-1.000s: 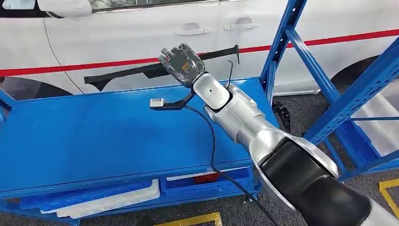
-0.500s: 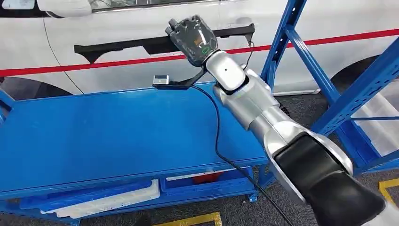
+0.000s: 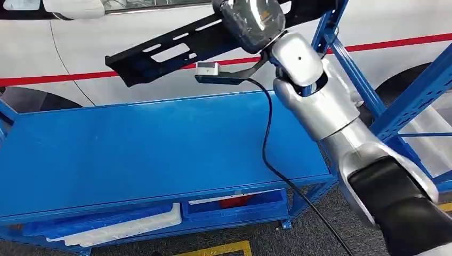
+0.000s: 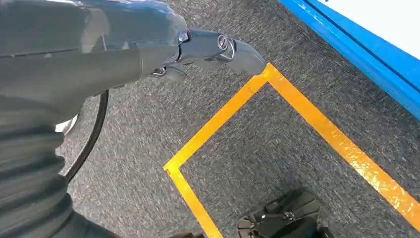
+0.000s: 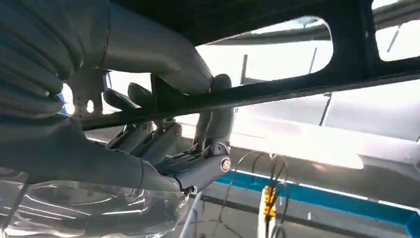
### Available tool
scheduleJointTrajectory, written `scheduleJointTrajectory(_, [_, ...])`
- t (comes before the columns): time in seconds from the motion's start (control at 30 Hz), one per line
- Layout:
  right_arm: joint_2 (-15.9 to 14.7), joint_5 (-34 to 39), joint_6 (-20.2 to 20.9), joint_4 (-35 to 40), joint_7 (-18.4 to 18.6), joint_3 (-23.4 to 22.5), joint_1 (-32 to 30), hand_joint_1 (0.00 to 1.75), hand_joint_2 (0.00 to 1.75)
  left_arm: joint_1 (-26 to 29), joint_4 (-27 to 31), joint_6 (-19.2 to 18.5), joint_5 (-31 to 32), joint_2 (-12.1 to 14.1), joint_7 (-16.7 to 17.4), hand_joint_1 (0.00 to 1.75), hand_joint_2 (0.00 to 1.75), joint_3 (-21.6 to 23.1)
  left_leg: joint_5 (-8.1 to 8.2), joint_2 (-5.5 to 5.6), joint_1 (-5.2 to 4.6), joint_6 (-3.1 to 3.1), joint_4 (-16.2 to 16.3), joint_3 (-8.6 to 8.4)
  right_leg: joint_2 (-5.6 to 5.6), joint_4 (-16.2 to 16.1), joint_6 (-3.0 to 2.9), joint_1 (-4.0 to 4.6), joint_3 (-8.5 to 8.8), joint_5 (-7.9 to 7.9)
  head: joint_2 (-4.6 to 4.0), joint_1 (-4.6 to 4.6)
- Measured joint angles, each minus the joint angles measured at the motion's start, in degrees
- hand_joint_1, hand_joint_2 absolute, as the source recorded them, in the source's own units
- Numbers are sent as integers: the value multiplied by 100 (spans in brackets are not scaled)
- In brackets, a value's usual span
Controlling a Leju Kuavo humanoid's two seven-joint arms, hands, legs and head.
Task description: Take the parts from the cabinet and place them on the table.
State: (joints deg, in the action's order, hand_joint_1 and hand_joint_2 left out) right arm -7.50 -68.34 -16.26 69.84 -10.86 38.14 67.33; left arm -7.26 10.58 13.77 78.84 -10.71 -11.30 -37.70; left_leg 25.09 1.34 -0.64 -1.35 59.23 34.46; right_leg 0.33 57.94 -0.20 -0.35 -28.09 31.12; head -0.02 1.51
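A long black slotted part [image 3: 170,50] hangs tilted in the air above the back edge of the blue table [image 3: 133,154]. My right hand [image 3: 250,18] grips it near its right end, raised high in front of the white car. In the right wrist view the fingers [image 5: 163,144] curl around the part's thin black bar [image 5: 297,84]. My left hand [image 4: 148,49] hangs low over the carpet, its fingers stretched out and holding nothing.
A blue rack upright [image 3: 325,32] stands just right of the raised hand. The white car [image 3: 106,80] fills the background. A black cable [image 3: 266,149] drops from the wrist across the table's right end. White trays [image 3: 122,226] lie below the table. Yellow floor tape [image 4: 297,114] crosses the carpet.
My right arm has risen and swung right, lifting the black part higher. The part has turned so its slotted face shows and its left end tilts down.
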Motion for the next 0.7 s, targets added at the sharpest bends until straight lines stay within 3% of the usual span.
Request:
scheduleJointTrajectory(0.13, [-682, 516, 262, 625, 0, 20, 30, 175, 175, -3, 0, 13, -9, 11, 5, 0, 175, -48, 0, 2, -1, 0, 4, 3, -2, -1, 1, 0, 0, -1, 0, 0])
scheduleJointTrajectory(0.33, [-1671, 1188, 162, 1468, -20, 26, 7, 175, 175, 48, 0, 37, -127, 57, 103, 0, 175, -153, 2, 1, -5, -3, 4, 6, 1, -3, 2, 0, 0, -1, 0, 0])
scheduleJointTrajectory(0.7, [-2644, 1617, -3, 2233, 72, 9, -306, 175, 175, 156, 0, 20, -166, 87, 245, 0, 175, -269, 2, 0, 1, -2, 3, 4, 1, -4, 5, 1, -1, -3, 0, 0])
